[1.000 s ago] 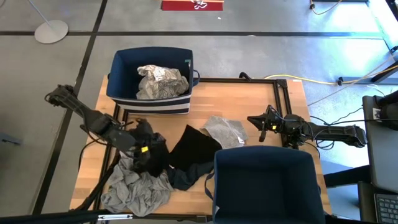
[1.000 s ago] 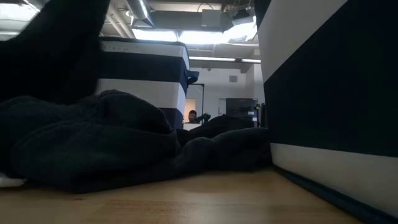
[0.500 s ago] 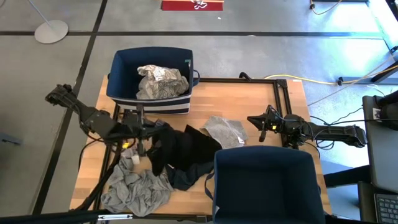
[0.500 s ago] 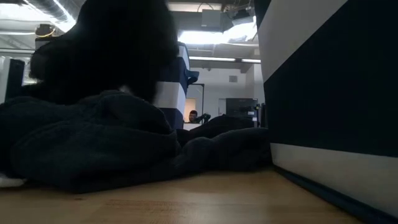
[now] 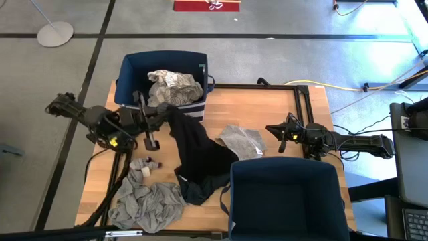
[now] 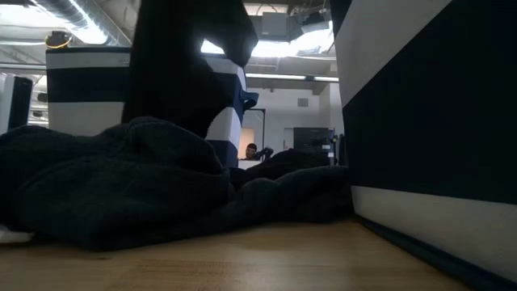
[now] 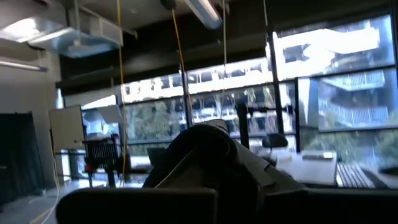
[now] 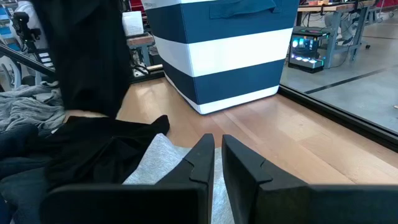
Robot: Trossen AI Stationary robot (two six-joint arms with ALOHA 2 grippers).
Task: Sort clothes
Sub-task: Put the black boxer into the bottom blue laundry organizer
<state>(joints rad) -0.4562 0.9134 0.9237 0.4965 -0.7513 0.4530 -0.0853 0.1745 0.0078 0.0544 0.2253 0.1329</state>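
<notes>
My left gripper [image 5: 162, 114] is raised beside the far navy bin [image 5: 127, 70] and is shut on a black garment [image 5: 197, 150]. The garment also hangs in the low view [image 6: 186, 65]. A white patterned garment [image 5: 174, 87] lies in that bin. A light grey garment [image 5: 242, 140] lies flat at mid-table. A grey garment [image 5: 147, 204] and a dark navy one [image 5: 197, 193] lie near the front edge. My right gripper [image 5: 281, 137] is shut just right of the light grey garment, with nothing between its fingers [image 8: 200, 155]. My left gripper holds the black garment by its upper end [image 5: 171, 112]. In the left wrist view the bunched cloth [image 7: 208, 146] covers the fingers, so the kind of hold is hidden. The garment hangs slanting down from the gripper, and its lower part [image 5: 207, 167] lies on the table.
A second navy bin [image 5: 287, 194] stands at the front right and fills the right of the low view [image 6: 428, 121]. Two small pale cloth pieces [image 5: 145, 167] lie left of the black garment. Bare wood shows at the far right of the table [image 5: 267, 107].
My left gripper has risen and gone toward the far bin, tipping upward, with the black garment. The garment's upper end has been drawn up off the pile and stretched out. Its lower part stays on the table. The small pale pieces are uncovered.
</notes>
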